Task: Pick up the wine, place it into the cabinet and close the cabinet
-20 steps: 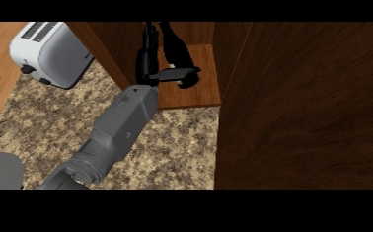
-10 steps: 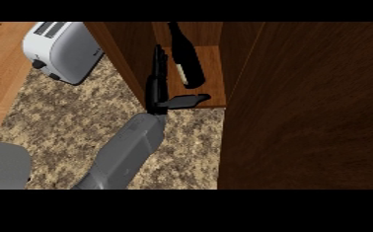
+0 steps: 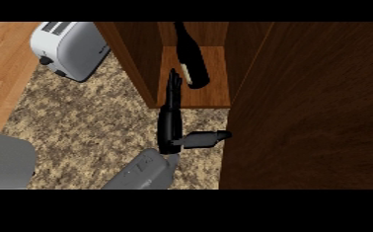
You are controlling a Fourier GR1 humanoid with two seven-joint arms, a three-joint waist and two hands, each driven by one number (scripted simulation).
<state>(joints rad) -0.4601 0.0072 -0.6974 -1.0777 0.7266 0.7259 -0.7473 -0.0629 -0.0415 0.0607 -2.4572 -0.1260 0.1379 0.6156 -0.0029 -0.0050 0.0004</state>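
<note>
Dark glass wine bottle point(image 3: 191, 60) stands on wooden cabinet shelf point(image 3: 207, 95), frame's upper centre; placing looks done. Your left hand point(image 3: 172, 111) empty, fingers straight, thumb out. Next: swing brown cabinet door point(image 3: 306, 107) shut.

A dark wine bottle point(image 3: 191, 58) is standing on the wooden shelf point(image 3: 211, 95) inside the open cabinet, apart from the hand below it. The left hand point(image 3: 170, 122) is hanging in front of the shelf's edge with its fingers point(image 3: 173, 85) stretching straight up toward the bottle and its thumb point(image 3: 207, 138) sticking out sideways toward the dark cabinet door point(image 3: 306, 112) at the right. A white toaster point(image 3: 69, 48) is sitting on the speckled counter point(image 3: 87, 127) at the upper left, and part of a grey forearm point(image 3: 15, 162) is showing at the lower left edge.
</note>
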